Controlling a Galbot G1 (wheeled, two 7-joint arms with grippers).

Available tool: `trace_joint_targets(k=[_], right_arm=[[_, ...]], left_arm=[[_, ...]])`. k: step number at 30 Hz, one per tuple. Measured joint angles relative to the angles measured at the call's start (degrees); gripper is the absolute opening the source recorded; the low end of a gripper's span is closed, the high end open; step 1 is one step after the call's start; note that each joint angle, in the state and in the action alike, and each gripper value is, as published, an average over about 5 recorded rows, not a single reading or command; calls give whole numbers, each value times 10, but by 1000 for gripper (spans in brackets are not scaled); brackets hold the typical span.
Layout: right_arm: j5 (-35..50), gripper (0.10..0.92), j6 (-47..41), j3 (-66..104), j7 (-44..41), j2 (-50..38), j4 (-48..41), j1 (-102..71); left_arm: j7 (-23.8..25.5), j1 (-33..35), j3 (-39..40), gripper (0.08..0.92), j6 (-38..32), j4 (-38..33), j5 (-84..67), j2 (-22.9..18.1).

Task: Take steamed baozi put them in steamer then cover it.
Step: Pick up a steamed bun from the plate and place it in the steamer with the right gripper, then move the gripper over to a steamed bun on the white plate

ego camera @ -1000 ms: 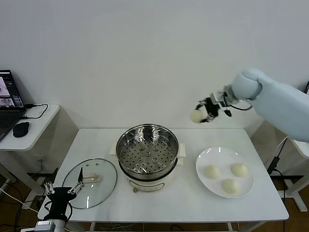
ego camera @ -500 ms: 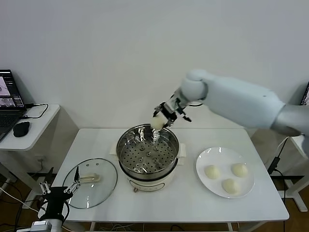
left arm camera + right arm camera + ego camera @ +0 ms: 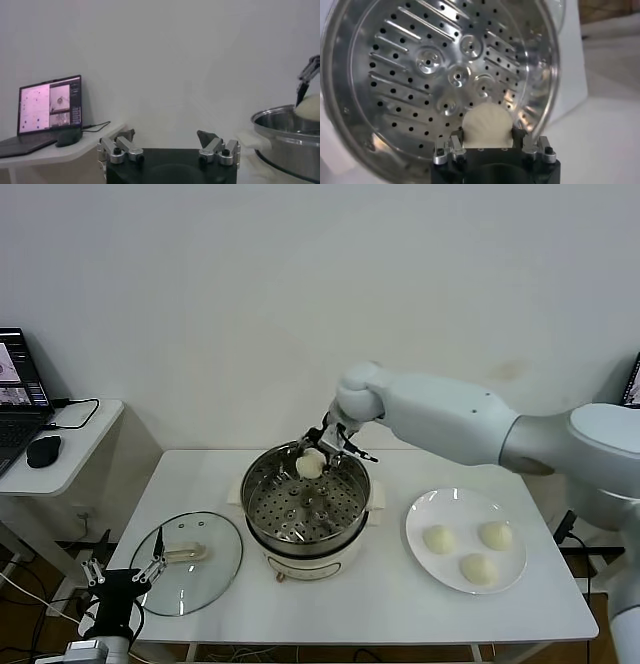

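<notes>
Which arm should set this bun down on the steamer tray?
The right. Its tool is shut on a baozi directly over the steamer and its perforated tray. The left tool hangs open off the table's near-left corner, beside the glass lid.

The steamer [image 3: 305, 509] is a round, shiny steel pot on a cream-white base, standing upright near the middle of the table, lid off, its perforated tray bare. One smooth cream-white baozi [image 3: 310, 467] hangs over the tray's back part (clamped on both sides, clear of the metal). Three more baozi [image 3: 437, 539] [image 3: 495, 534] [image 3: 478, 568] sit apart towards the table's right edge.
</notes>
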Motion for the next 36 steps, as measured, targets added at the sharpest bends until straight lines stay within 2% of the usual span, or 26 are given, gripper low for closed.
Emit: trace_joint_targets(k=[5,13,18,26,36], right_arm=[[-26,620,21,1,11,12,-19,-12],[-46,799,41,8,24,20,-35,-19],[-25,822,29,8,12,7,-20,2],[86,823,-90,4,-53,-73,70,67],[172,823,-266,-11,-97,-257,214,121]], left_arm=[[0,1,1,823,-1,-1,0,0],[0,4,1,823,-3,-6,0,-2],[0,4,1,823,-1,-12,0,-3],[-1,3,0,823,8,-22,-6,6],[0,-1,7,823,24,-34,-7,20]])
